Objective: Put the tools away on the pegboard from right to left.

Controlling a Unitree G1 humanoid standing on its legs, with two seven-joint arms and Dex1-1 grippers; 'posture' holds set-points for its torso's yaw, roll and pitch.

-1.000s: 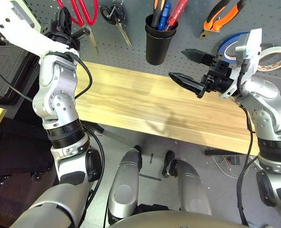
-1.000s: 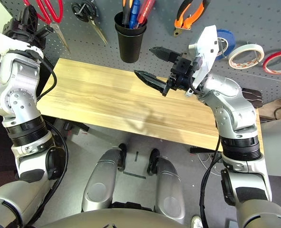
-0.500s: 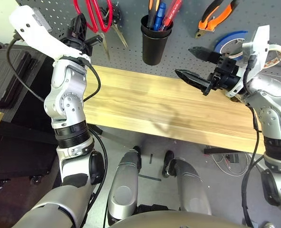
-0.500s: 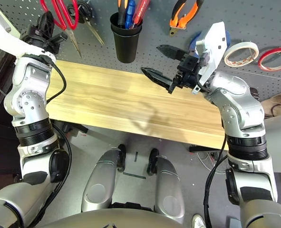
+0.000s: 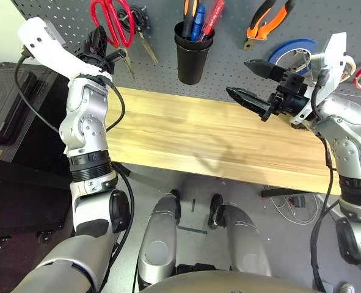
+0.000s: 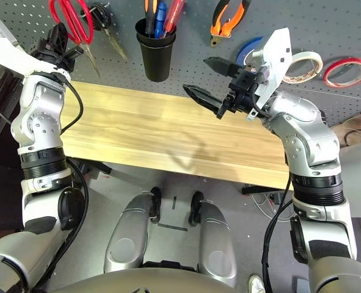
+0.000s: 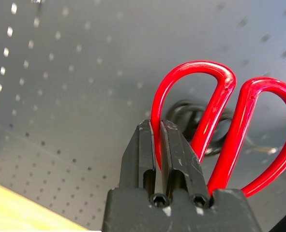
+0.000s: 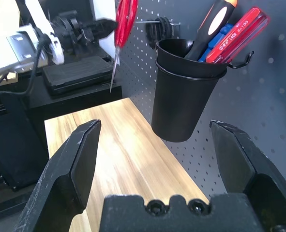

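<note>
My left gripper (image 5: pixel 101 38) is shut on one loop of the red-handled scissors (image 5: pixel 110 21), holding them blade-down against the top left of the pegboard (image 5: pixel 345 21). In the left wrist view its fingers (image 7: pixel 174 145) pinch the red scissors (image 7: pixel 215 106); whether a loop sits on a hook I cannot tell. My right gripper (image 5: pixel 238 77) hangs open and empty over the right of the table. The orange-and-black pliers (image 5: pixel 267 18) and white tape roll (image 6: pixel 303 64) hang on the board. The slim screwdriver (image 8: pixel 213 19) stands in the black cup (image 5: pixel 191 56).
Black-handled scissors (image 6: pixel 104 27) hang just right of the red ones. A blue tape roll (image 5: pixel 293 52) and a red tape roll (image 6: pixel 346 70) hang by the white one. The wooden table (image 5: pixel 186 134) lies below the board. A black case (image 8: pixel 80 75) sits off the left end.
The whole view has shifted. The left gripper keeps its hold on the red scissors at the board, now a little nearer the black-handled scissors. The right gripper stays open.
</note>
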